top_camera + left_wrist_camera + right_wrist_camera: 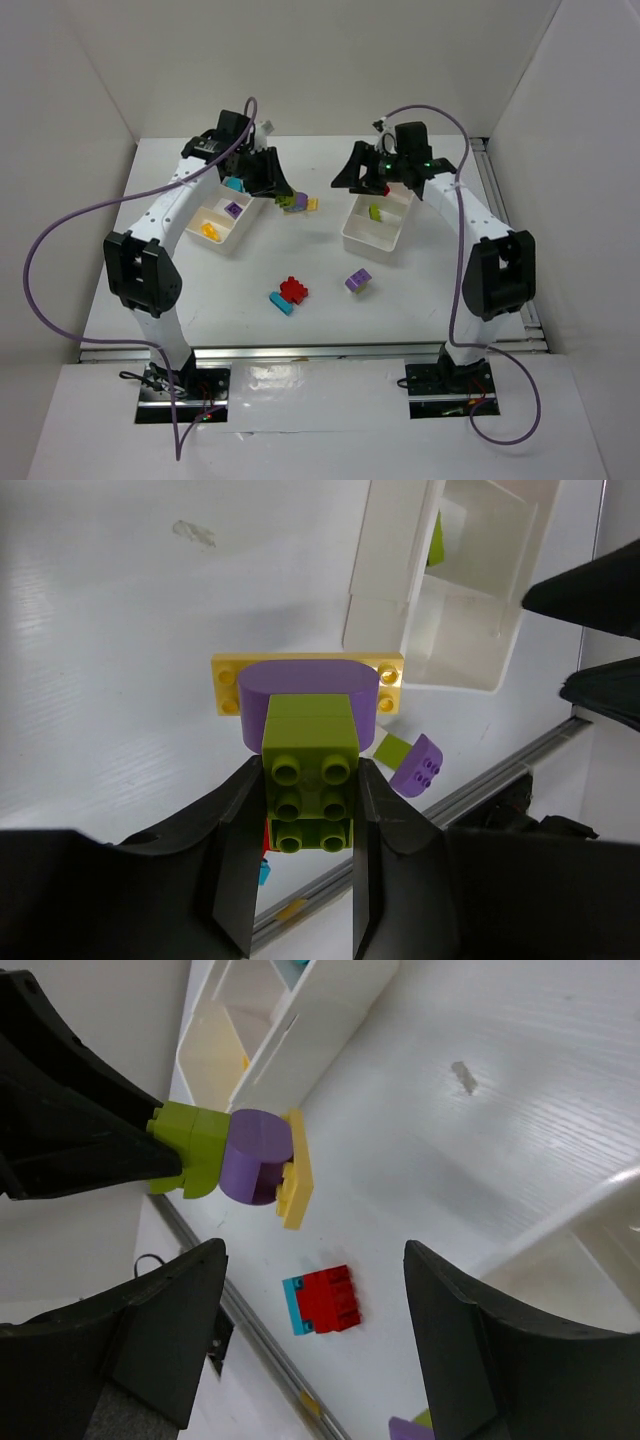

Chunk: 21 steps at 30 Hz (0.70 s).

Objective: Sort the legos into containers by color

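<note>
Left gripper [310, 780] is clamped on the lime end of the lime-purple-yellow cluster [305, 690], just right of the left tray [230, 244]. The cluster is held up off the table [430, 300]. Right gripper [315, 1250] stands open with nothing between its fingers, hiding the far end of the right tray [370, 243].

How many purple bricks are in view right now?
3 purple bricks: one in the left tray, one in the cluster the left gripper holds, one lying on the table. Arms may hide others.

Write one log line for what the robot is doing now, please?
left fingers: shut on lime brick of lime-purple-yellow cluster | right fingers: open, empty
</note>
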Available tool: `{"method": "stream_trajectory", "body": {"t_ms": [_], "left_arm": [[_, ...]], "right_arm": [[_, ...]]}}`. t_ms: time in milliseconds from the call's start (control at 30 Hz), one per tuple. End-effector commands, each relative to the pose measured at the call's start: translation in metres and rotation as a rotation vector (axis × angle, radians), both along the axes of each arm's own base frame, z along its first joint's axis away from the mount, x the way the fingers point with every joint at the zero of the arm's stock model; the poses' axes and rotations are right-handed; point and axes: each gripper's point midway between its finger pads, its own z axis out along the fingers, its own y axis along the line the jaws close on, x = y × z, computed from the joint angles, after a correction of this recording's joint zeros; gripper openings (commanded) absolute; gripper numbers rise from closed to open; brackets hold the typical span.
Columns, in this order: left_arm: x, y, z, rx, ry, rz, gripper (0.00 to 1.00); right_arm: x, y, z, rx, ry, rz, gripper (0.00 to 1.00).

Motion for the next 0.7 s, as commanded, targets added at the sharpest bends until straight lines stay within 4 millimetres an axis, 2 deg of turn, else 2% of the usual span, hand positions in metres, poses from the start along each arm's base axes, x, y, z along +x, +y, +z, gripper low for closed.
{"method": "stream_trajectory", "body": {"t_ms": [0, 67, 133, 200, 267, 367, 500, 533, 667], "left_arm": [[0.005, 0.000, 0.031, -0.107, -0.074, -0.006, 0.00], [0.004, -0.001, 0.029, -0.118, -0.065, -0.006, 0.00], [0.003, -0.001, 0.033, -0.120, -0.074, -0.006, 0.00], [0.002, -0.002, 0.032, -0.126, -0.072, -0.012, 0.00], [0.003, 0.002, 0.028, -0.123, -0.062, -0.003, 0.00], [0.004, 0.000, 0.030, -0.133, -0.071, -0.009, 0.00], [0.002, 0.001, 0.030, -0.133, -0.071, -0.009, 0.00], [0.002, 0.001, 0.030, -0.133, -0.071, -0.009, 0.00], [0.004, 0.005, 0.030, -0.132, -0.071, 0.000, 0.00]], "right_arm": [[0.009, 0.035, 0.009, 0.096, -0.024, 0.079, 0.78], [0.016, 0.045, 0.010, 0.120, -0.024, 0.094, 0.77], [0.009, 0.062, 0.006, 0.134, 0.004, 0.155, 0.75], [0.013, 0.074, 0.001, 0.116, 0.018, 0.183, 0.75], [0.005, 0.082, -0.004, 0.104, 0.042, 0.208, 0.72], [0.007, 0.088, -0.012, 0.111, 0.046, 0.200, 0.68], [0.005, 0.092, -0.026, 0.101, 0.080, 0.207, 0.52], [0.003, 0.096, -0.022, 0.103, 0.072, 0.217, 0.49], [-0.001, 0.098, -0.028, 0.092, 0.089, 0.217, 0.44]]}}
